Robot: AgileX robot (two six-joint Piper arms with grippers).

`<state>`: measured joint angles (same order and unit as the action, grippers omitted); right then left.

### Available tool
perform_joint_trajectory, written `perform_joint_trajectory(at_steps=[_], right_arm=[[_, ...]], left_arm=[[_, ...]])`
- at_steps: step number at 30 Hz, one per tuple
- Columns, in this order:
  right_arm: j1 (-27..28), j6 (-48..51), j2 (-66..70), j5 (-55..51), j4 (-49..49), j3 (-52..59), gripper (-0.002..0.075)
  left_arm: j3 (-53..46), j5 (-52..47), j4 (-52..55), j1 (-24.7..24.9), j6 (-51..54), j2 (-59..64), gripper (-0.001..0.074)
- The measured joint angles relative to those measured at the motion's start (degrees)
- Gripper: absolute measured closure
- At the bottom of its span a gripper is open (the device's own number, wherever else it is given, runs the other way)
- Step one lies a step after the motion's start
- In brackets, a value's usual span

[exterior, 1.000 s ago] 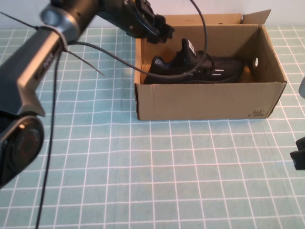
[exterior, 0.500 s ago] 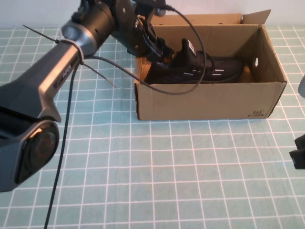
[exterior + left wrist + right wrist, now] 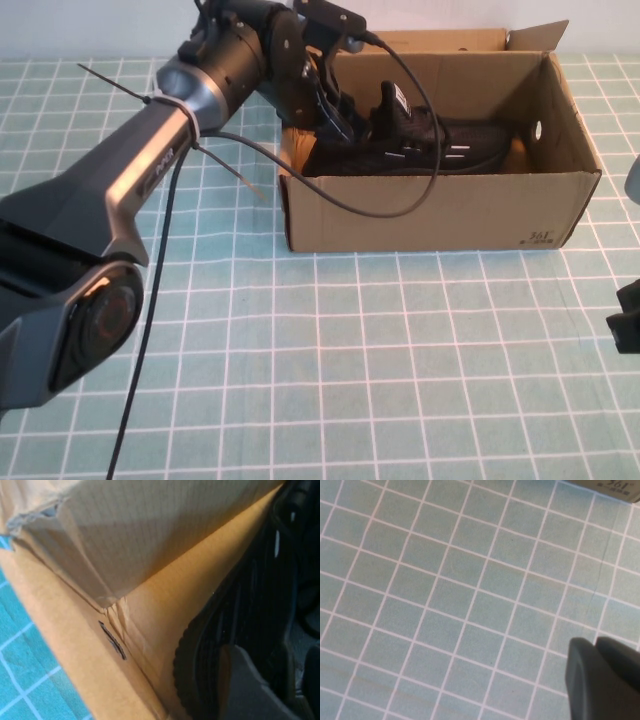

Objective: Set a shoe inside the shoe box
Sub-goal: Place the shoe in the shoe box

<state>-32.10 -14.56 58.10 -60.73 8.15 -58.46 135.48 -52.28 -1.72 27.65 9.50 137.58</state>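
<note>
The black knit shoe [image 3: 425, 145] sits upright inside the brown cardboard shoe box [image 3: 430, 210], toe toward the box's right end and tongue tab up. My left gripper [image 3: 345, 118] reaches over the box's left wall and sits low against the shoe's heel. In the left wrist view its fingers [image 3: 245, 690] stand apart beside the ribbed sole [image 3: 235, 605], close to the box's inner corner [image 3: 150, 530]. I cannot see a pinch on the shoe. My right gripper [image 3: 595, 642] hangs shut over the checked mat, at the right edge of the high view [image 3: 627, 330].
The box stands at the back of a green mat [image 3: 350, 360] with white grid lines. A black cable [image 3: 400, 205] from the left arm droops across the box's front wall. One short flap [image 3: 535, 38] stands up at the far right corner.
My left arm has swung down from above the box's left rim into the box, down to the shoe's heel. The shoe has hardly shifted. The right gripper has not moved.
</note>
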Motion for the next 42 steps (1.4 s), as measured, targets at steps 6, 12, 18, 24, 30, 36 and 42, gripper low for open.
perform_joint_trajectory(at_steps=[6,12,18,24,30,36,42], right_arm=[[0.0,0.13,0.0,0.0,0.0,0.0,0.0726],[0.0,0.13,0.0,0.0,0.0,0.0,0.0726],[0.0,0.13,0.0,0.0,-0.03,0.0,0.0726],[0.0,0.13,0.0,0.0,-0.13,0.0,0.0726],[0.0,0.13,0.0,0.0,-0.13,0.0,0.0726],[0.0,0.13,0.0,0.0,-0.48,0.0,0.0726],[0.0,0.13,0.0,0.0,-0.91,0.0,0.0726]], left_arm=[[0.0,0.0,1.72,0.55,-0.21,0.1,0.0576],[0.0,0.49,1.72,0.55,0.23,0.22,0.0717],[0.0,3.62,2.04,0.55,2.31,0.34,0.0723],[0.0,9.64,2.31,0.55,4.38,0.34,0.0724],[0.0,14.56,2.93,0.45,5.13,1.12,0.0724],[0.0,16.09,2.83,-0.31,5.13,2.05,0.0664],[0.0,16.5,1.23,-0.31,4.96,2.05,0.0473]])
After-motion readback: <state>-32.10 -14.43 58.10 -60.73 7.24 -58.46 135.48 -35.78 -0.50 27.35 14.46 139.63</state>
